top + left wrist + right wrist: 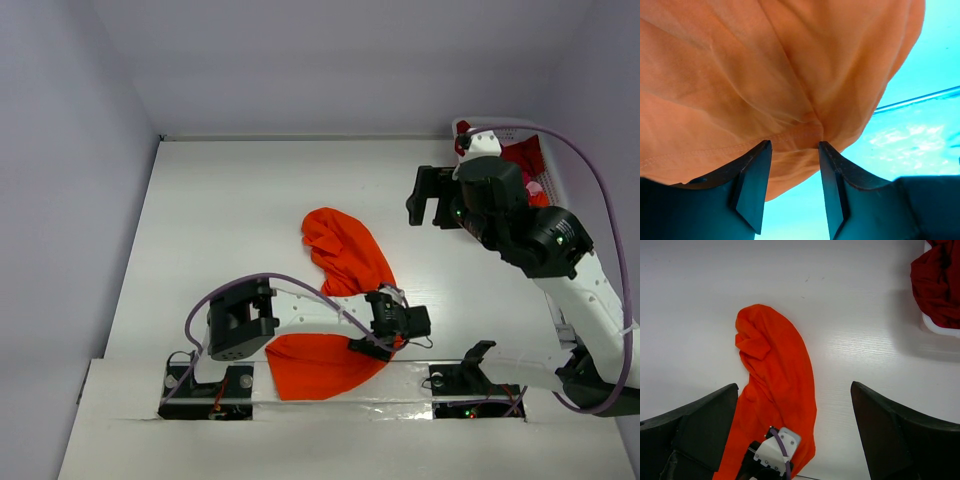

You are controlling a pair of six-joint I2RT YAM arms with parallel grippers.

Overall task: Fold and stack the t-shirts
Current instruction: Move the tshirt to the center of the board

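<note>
The bright orange t-shirt (345, 255) lies crumpled in a long strip from the table's middle down to the near edge. My left gripper (378, 345) is low at its near right part. In the left wrist view the orange t-shirt (765, 75) fills the top, and its stitched hem sits at the tips of the left gripper (794, 143), whose jaws stand apart with table showing between them. My right gripper (427, 215) hovers open at the far right, above bare table. From the right wrist the orange t-shirt (775, 385) lies ahead of the right gripper (794, 385). The dark red t-shirt (525, 158) is bundled in the basket.
A white lattice basket (548, 172) stands at the far right corner behind the right arm, its rim (940, 330) visible in the right wrist view with the dark red t-shirt (937, 285) inside. Grey walls close the back and left. The table's near edge (330, 365) runs just below the shirt.
</note>
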